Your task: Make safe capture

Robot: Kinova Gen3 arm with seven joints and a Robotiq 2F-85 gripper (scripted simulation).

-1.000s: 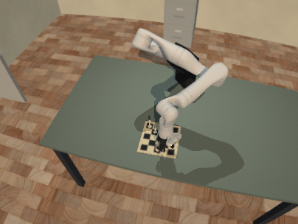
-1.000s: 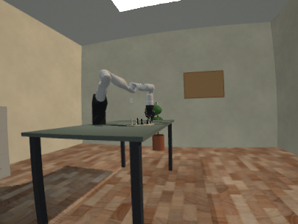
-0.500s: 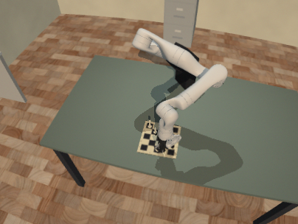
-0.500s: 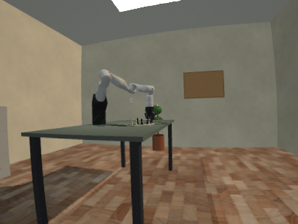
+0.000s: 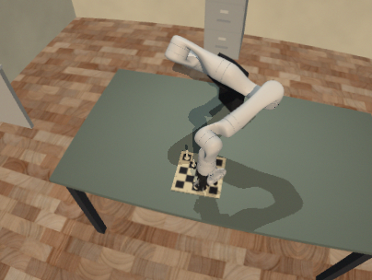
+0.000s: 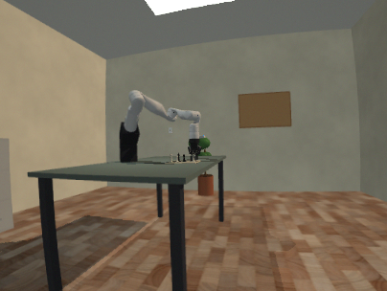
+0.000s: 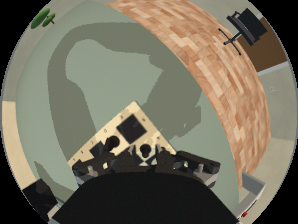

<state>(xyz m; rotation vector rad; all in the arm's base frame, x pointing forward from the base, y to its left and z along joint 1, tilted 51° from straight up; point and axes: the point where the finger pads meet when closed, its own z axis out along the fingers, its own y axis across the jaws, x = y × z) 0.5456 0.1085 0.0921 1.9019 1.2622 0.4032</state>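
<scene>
A small chessboard [image 5: 179, 185] [image 7: 131, 117] lies near the front edge of the green table [image 5: 138, 115] [image 6: 120, 169]. Small black and white pieces stand on it; a white one [image 5: 186, 156] is at its back left corner. My gripper [image 5: 201, 184] [image 6: 193, 156] [image 7: 145, 150] is down over the front right part of the board, fingers partly open. In the wrist view a black piece [image 7: 145, 152] stands between the fingers. I cannot tell if the fingers touch it. The arm hides the squares under it in the top view.
The arm's black base [image 5: 228, 94] stands at the table's back edge. A grey filing cabinet [image 5: 225, 25] is behind the table. A green plant in a pot [image 6: 206, 182] stands on the floor beyond the table's far end.
</scene>
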